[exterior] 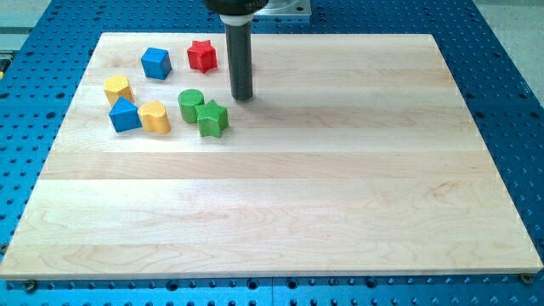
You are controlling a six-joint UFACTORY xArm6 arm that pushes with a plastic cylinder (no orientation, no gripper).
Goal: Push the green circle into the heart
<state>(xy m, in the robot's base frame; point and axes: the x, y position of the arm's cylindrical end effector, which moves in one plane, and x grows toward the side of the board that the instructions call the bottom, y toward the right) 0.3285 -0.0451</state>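
The green circle [190,104] sits on the wooden board at the upper left, touching the green star [213,118] at its lower right. The yellow heart [155,116] lies just left of the green circle, with a small gap between them. My tip [243,98] stands to the right of the green circle and above the green star, apart from both. The dark rod rises from it to the view's top.
A blue triangular block [124,115] touches the heart's left side. A yellow block [117,87], a blue cube [155,63] and a red star [201,55] lie above. The board [280,195] sits on a blue perforated table.
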